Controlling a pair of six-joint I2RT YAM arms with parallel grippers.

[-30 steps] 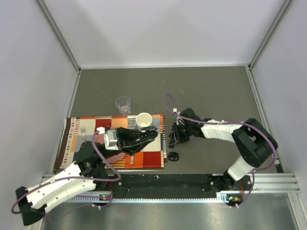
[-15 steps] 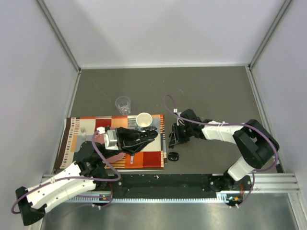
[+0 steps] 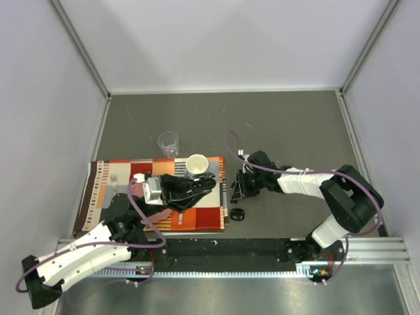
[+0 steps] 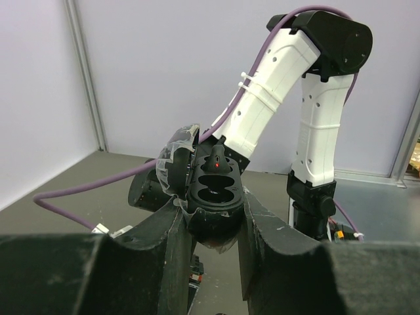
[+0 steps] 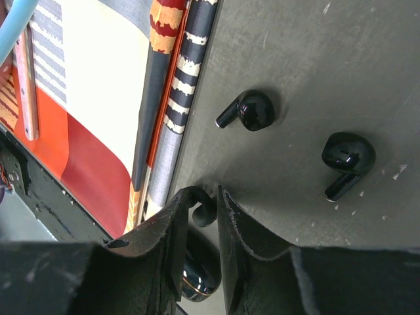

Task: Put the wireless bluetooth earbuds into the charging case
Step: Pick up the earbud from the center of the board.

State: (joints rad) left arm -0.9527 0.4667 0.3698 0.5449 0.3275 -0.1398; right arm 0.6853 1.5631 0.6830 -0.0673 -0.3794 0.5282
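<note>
**Bud pinched, case waiting**

The right pincer [image 5: 202, 197] is narrowed onto one earbud [image 5: 203, 213], low over the worktop toward its front edge, just beside the striped mat [image 5: 98, 98]. The left pincer [image 4: 214, 209] clamps the open charging case [image 4: 213, 187] above the mat. In my judgement the step needs a straight lift, then lining the stem up with a well. A loose earbud [image 5: 252, 110] and another earbud [image 5: 348, 157] lie nearby. The fingers half hide the held bud, and a fourth shows nowhere.

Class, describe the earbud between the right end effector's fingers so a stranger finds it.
Find the striped cloth's edge on the grey table. Beside it, the earbud sits between the right end effector's fingers. The two other earbuds lie loose, well clear of them.
</note>
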